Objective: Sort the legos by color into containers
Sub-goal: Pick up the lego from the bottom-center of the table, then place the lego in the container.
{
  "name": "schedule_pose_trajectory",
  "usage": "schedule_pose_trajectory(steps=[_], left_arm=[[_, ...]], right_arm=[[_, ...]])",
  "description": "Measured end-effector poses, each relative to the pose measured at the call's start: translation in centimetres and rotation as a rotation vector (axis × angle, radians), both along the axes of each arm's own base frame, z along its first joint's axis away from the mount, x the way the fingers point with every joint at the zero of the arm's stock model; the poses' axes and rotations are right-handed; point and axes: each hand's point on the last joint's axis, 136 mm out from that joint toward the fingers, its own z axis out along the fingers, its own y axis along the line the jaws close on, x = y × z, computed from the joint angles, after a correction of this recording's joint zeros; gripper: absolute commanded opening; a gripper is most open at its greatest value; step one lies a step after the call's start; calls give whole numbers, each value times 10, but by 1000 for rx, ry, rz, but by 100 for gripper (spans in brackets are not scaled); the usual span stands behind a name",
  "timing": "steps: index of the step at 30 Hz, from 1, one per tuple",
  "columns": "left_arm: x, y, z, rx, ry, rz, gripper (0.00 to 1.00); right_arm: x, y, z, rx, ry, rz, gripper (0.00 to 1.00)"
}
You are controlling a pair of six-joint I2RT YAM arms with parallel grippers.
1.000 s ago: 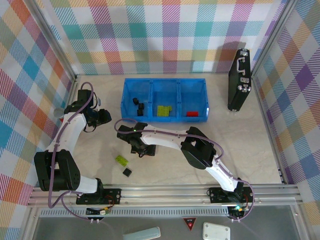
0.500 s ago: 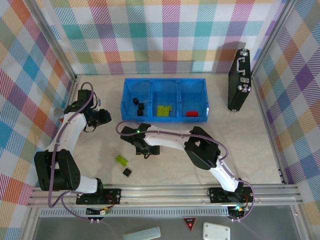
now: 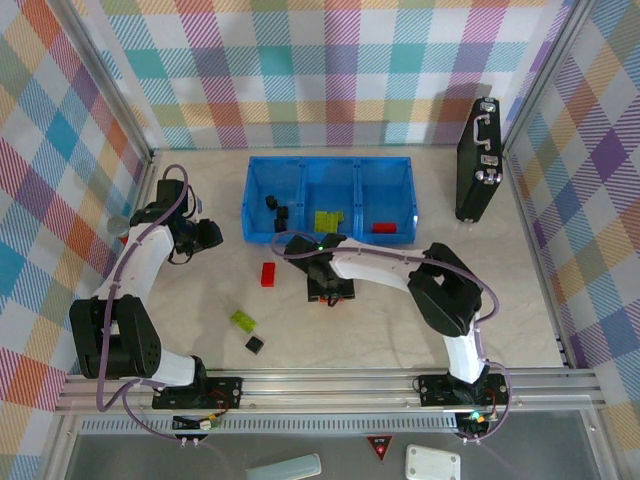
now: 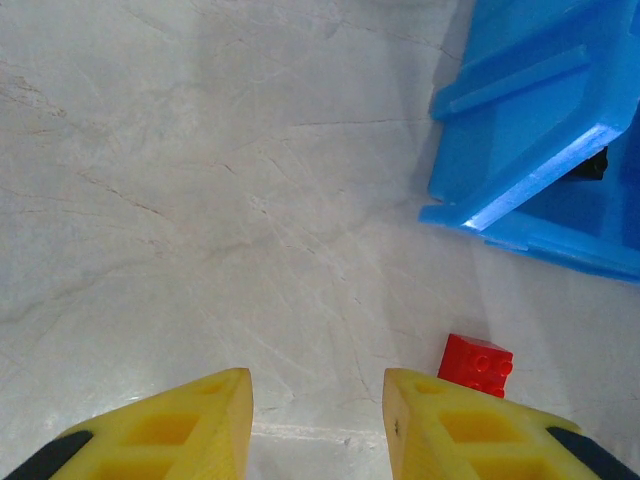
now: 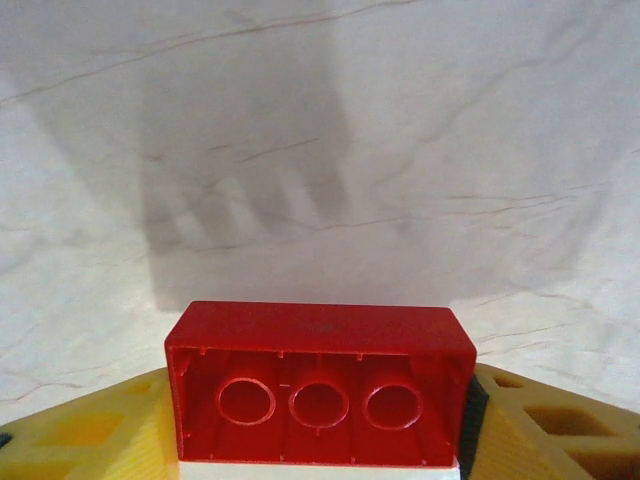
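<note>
Red lego [image 5: 318, 385] clamped in the right gripper [image 5: 318, 435], hollow underside toward the wrist camera
Yellow fingers [image 5: 85, 430] close on the brick's two short ends, holding it above bare table [image 3: 400, 300] just in front of the blue tray [image 3: 330, 161]; its right compartment [image 3: 398, 200] already has a red piece. Judged light, rigid and smooth: flat opposite faces give the surest hold, and a shallow pinch may let it pivot. Left gripper [image 4: 318, 420] stands apart and empty, a second red lego [image 4: 476, 365] just beyond it; a green lego [image 3: 242, 320] and a black lego [image 3: 255, 344] lie loose nearer the bases
</note>
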Motion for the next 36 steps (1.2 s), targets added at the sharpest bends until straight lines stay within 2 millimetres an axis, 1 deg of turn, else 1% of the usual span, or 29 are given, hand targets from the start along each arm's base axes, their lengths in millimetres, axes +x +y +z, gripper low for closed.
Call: schedule_pose_trajectory(steps=[9, 18, 23, 26, 29, 31, 33, 36], left_arm=[[0, 0, -2, 0, 5, 0, 39], [0, 0, -2, 0, 5, 0, 39], [0, 0, -2, -1, 5, 0, 39], [0, 0, -2, 0, 5, 0, 39], [0, 0, -2, -1, 5, 0, 39], [0, 0, -2, -1, 5, 0, 39], [0, 0, -2, 0, 5, 0, 39], [0, 0, -2, 0, 5, 0, 39]], right_arm=[[18, -44, 3, 2, 17, 1, 65], [49, -81, 29, 56, -20, -38, 66], [67, -102, 36, 62, -27, -57, 66], [81, -111, 45, 75, -44, -64, 66], [100, -118, 59, 96, -79, -72, 66], [108, -121, 66, 105, -101, -75, 66], [117, -128, 72, 105, -102, -80, 66], [139, -130, 84, 122, -138, -81, 65]])
